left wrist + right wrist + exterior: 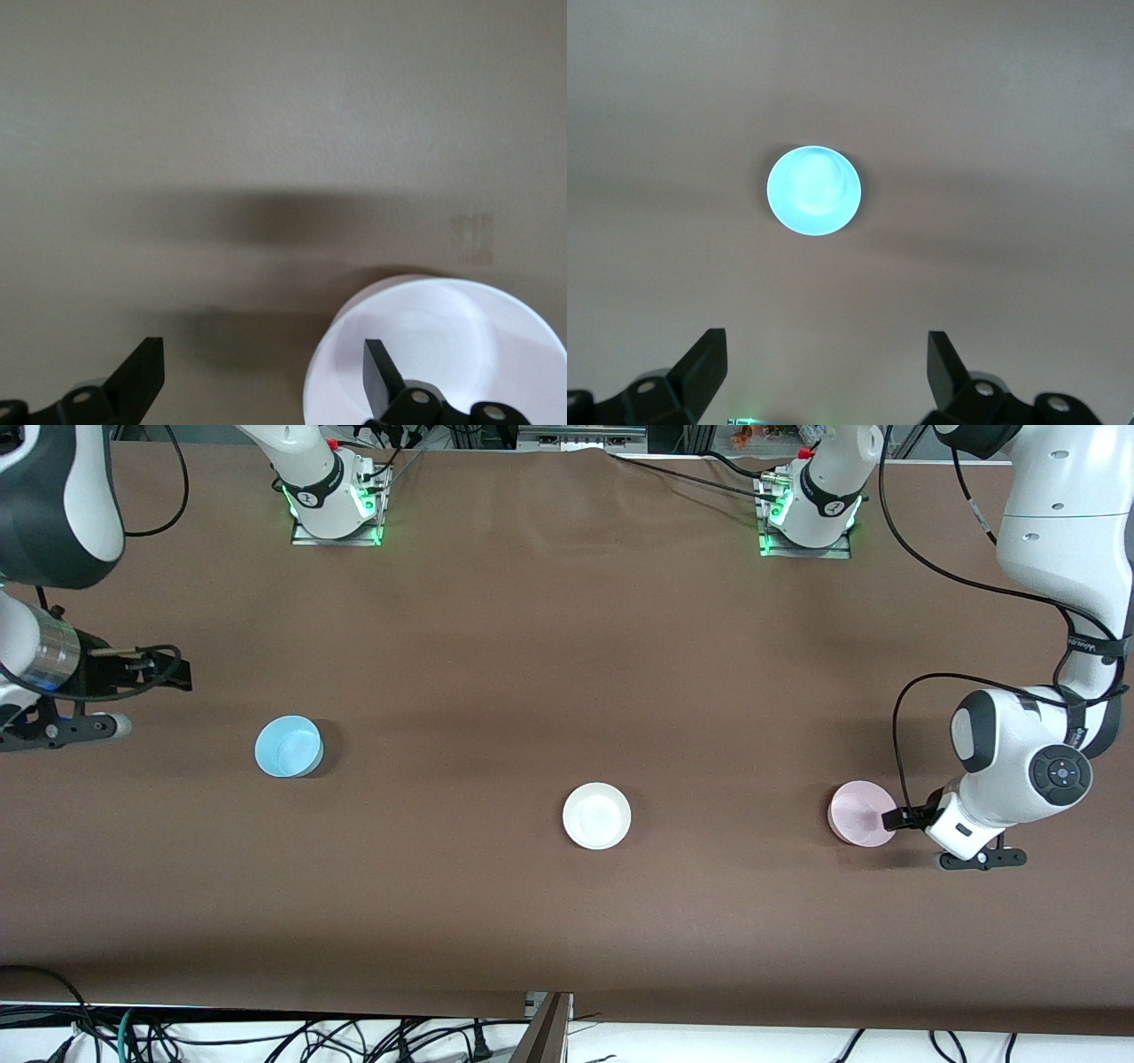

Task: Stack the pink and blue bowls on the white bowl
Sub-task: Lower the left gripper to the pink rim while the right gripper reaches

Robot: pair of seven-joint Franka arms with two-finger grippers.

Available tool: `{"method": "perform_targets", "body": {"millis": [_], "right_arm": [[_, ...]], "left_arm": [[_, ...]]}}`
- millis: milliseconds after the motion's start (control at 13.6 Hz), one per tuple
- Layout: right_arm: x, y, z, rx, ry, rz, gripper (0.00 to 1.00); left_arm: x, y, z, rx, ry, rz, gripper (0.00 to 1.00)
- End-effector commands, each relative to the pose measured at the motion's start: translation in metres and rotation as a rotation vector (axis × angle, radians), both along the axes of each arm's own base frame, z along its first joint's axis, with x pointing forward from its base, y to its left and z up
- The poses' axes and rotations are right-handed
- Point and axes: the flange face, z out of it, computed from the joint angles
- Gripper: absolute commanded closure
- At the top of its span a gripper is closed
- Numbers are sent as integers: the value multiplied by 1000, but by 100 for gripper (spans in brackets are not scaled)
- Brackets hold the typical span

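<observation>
Left wrist view: left gripper (264, 372) spread astride pink bowl (443, 345) rim.

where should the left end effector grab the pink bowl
On the rim, from above: the pink bowl sits upright and open-topped, too wide to span. The left end effector is open, one finger already over the bowl's inside, the other outside; dropping straight down would likely pinch the wall.

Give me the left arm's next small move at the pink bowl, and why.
Probably lower the left gripper slightly and close on the pink bowl. Its fingers are open and straddle the rim, one finger over the bowl's inside, the other outside. Nothing is stacked on the white bowl yet.
</observation>
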Motion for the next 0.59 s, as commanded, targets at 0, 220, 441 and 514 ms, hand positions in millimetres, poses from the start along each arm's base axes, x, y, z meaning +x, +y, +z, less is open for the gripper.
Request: {"method": "perform_targets", "body": {"millis": [0,220,441,514], "right_arm": [[18,-2,-39,9,20,2,0],[28,-24,-78,59,38,-54,0],[20,-43,-131,108,26,-111,0],[17,-45,-149,108,8,-115,0]], "left_arm": [[-16,-11,7,-3,10,-42,3],[-26,-13,5,-8,26,-44,7],[-33,-14,5,-9,36,-63,11],[-36,-10,5,-11,42,-81,12]]}}
